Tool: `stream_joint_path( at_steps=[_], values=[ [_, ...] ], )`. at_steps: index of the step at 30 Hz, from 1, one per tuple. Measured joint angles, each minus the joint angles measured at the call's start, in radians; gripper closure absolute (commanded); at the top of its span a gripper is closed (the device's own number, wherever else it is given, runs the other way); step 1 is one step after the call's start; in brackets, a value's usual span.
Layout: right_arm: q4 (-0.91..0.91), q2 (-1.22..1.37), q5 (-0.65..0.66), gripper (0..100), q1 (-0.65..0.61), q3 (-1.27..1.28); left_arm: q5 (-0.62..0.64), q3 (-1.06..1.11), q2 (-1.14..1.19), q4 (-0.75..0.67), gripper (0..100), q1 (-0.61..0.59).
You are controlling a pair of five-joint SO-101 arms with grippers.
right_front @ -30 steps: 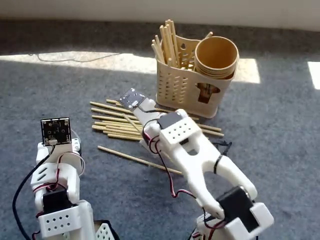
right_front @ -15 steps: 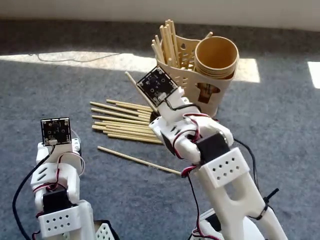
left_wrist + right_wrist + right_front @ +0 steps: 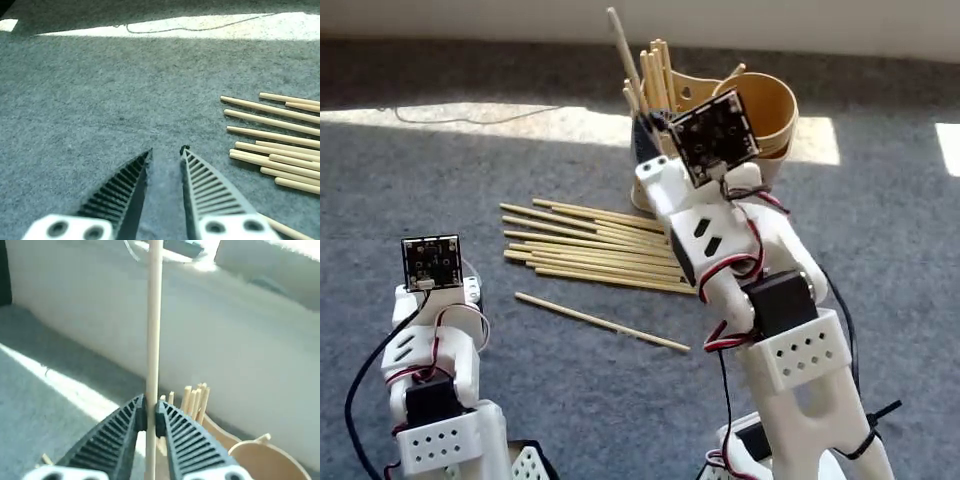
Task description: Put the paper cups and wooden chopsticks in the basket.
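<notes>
The right end effector (image 3: 150,400) is lifted high and pinches a chopstick (image 3: 154,315). The left end effector (image 3: 166,150) sits low, jaws a little apart.

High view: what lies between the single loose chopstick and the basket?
The chopstick pile on the carpet, partly under the right arm, in the high view.

I work over a grey, short-pile carpet (image 3: 880,260) that covers the whole floor. A pale wall (image 3: 470,18) runs along its far edge, shaded at the foot. A bright band of sunlight (image 3: 500,125) falls across the carpet near that wall, with another patch (image 3: 950,150) at the side. A thin cord (image 3: 190,30) lies in the light.
</notes>
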Motion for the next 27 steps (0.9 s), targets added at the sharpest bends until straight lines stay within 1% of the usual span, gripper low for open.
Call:
stream_joint_path(
  at_steps=[6,11,14,21,27],
  values=[
    [-0.321,0.023,-0.003,99.5,0.060,0.000,0.000,0.000,0.000,0.000,89,0.000],
    [-0.489,0.167,-0.003,99.5,0.098,0.000,0.000,0.000,0.000,0.000,89,0.000],
    [-0.531,0.261,-0.003,99.5,0.106,0.000,0.000,0.000,0.000,0.000,89,0.000],
    [-0.540,0.427,-0.003,99.5,0.117,0.000,0.000,0.000,0.000,0.000,89,0.000],
    [-0.540,0.497,-0.003,99.5,0.137,0.000,0.000,0.000,0.000,0.000,89,0.000]
  ],
)
